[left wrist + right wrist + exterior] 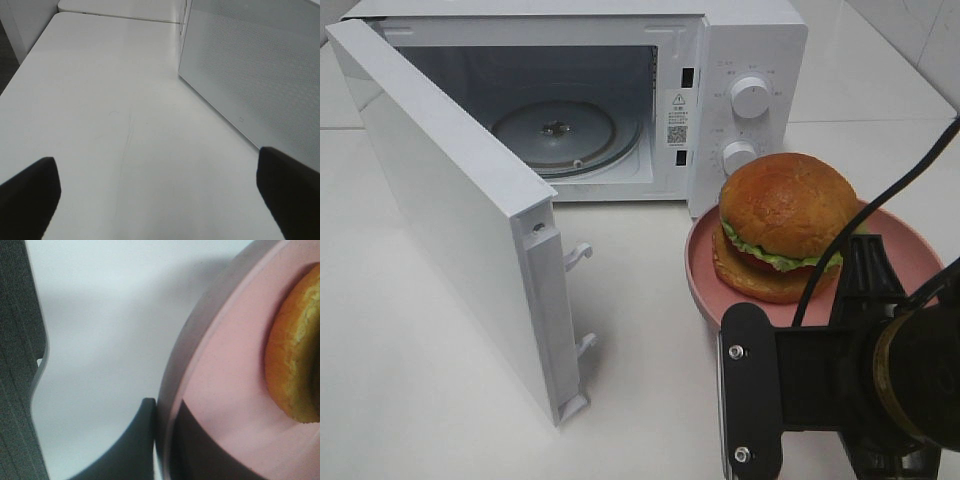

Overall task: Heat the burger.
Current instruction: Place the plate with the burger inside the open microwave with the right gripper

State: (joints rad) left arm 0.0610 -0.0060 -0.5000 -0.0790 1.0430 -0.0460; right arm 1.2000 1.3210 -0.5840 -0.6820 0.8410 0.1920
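Note:
The burger [785, 225], with a glossy brown bun, green lettuce and red filling, sits on a round pink plate [705, 270] just right of the open microwave [740, 60]. My right gripper [865, 275] is shut on the plate's near rim. In the right wrist view the right gripper [167, 412] pinches the plate [225, 365] with one finger under it and one on top, close to the burger [295, 355]. My left gripper [160, 192] stands open over bare table, nothing between its fingers [30, 195]. It does not show in the exterior view.
The microwave door [450, 200] swings out wide to the left and its glass turntable [560, 135] is bare. In the left wrist view the door's dotted panel [250, 65] stands beside the left gripper. White table [640, 300] surrounds everything.

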